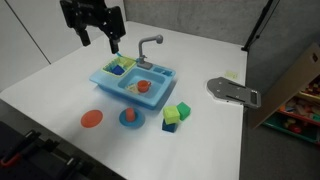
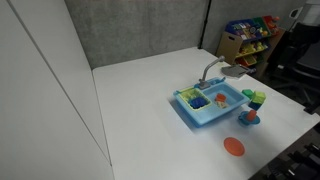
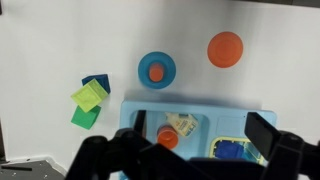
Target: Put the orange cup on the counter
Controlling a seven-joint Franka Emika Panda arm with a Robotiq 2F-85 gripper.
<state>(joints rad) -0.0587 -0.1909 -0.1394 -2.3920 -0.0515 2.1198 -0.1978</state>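
Here the orange cup sits on the blue plate beside the sink; fingers spread wide, empty

a black gripper, all links and hard edges

in an exterior view the gripper is black all over. it has a blocky upper body with angular linkage bars branching off it, and they end in two narrow fingers. the finish looks matte, with a faint lighter sheen along some edges. screws or markings are too small to tell. in the wrist view the gripper fills the lower edge as dark, blurred shapes. there are chunky hinged links with rounded joints on each side, and a squarish black finger pad stands out sharper than the rest.
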